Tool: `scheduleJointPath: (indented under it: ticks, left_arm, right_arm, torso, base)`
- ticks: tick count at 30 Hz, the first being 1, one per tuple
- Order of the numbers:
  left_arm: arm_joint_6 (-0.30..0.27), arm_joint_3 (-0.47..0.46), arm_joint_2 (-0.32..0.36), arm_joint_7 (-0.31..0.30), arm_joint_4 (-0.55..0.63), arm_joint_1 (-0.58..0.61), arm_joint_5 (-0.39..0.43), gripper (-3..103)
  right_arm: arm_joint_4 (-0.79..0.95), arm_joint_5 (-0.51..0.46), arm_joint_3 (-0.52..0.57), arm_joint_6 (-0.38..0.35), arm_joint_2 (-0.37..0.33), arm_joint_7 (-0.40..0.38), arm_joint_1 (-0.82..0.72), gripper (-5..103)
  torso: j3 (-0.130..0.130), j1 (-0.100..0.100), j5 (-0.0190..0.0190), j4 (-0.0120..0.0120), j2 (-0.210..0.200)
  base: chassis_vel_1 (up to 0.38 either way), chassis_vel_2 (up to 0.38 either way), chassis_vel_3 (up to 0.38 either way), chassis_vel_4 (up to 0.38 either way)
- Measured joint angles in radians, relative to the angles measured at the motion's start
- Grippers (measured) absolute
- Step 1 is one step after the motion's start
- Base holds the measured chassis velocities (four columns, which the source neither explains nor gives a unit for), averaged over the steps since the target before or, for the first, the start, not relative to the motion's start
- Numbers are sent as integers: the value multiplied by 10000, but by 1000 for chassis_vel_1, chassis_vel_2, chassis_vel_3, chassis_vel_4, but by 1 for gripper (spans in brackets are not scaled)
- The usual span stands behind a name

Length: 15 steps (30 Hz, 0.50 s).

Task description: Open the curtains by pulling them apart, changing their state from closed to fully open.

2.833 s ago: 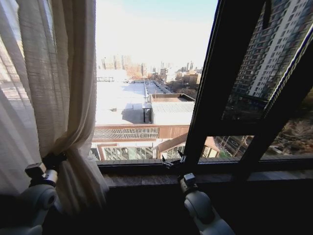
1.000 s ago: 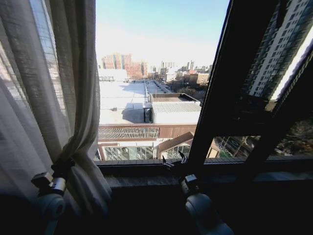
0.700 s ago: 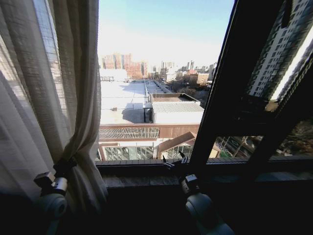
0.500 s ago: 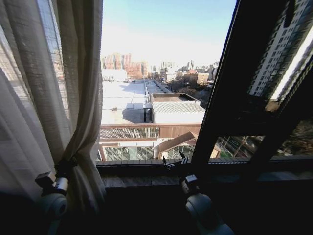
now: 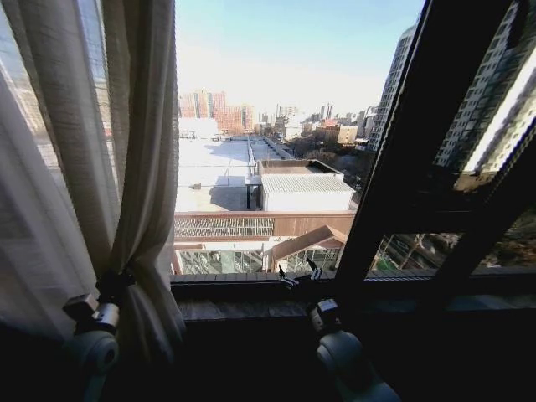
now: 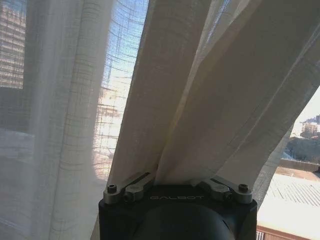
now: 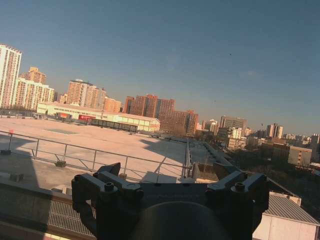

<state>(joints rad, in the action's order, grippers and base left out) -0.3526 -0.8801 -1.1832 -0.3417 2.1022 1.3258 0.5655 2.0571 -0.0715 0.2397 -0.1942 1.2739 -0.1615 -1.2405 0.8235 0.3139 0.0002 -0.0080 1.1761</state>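
Observation:
A cream pleated curtain [image 5: 75, 167] hangs bunched at the left of the window. My left gripper [image 5: 113, 285] is shut on its lower folds, pinching them into a waist. In the left wrist view the curtain's pleats [image 6: 200, 90] converge into the left gripper [image 6: 159, 176]. My right gripper [image 5: 297, 275] is open at the window sill near the middle, holding nothing. The right wrist view shows its fingers [image 7: 102, 185] spread apart against the city outside. The glass from the curtain's edge to the right is uncovered.
A dark slanted window frame bar [image 5: 394, 151] crosses the right half of the view, with a second bar [image 5: 494, 209] farther right. The sill [image 5: 251, 308] runs along the bottom. Rooftops and towers lie outside.
The dark window frame has shifted to the right in the head view. The left gripper keeps its hold on the curtain and sits slightly farther right in the picture. The right gripper stays at the sill.

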Motion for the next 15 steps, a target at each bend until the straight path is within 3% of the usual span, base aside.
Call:
scheduleJointPath:
  ticks: [7, 12, 15]
  left_arm:
    - [-320, -1495, 105, -949, -963, -250, 184, 1]
    - [-465, -2847, 670, -2097, -2292, -458, 426, 1]
    - [-394, -3195, 906, -2404, -2744, -548, 248, 1]
  right_arm:
    - [6, -8, 80, 65, -27, 45, -80, 100]
    - [-68, 13, -8, 276, 71, 112, -116, 100]
    - [-69, 17, -20, 290, 77, 121, -124, 100]
  torso:
    - [0, 2, 3, 2, -1]
    - [0, 1, -5, 8, 0]
    - [0, 2, -6, 8, -1]
  base:
    - [0, 0, 0, 0]
    - [0, 0, 0, 0]
    - [0, 0, 0, 0]
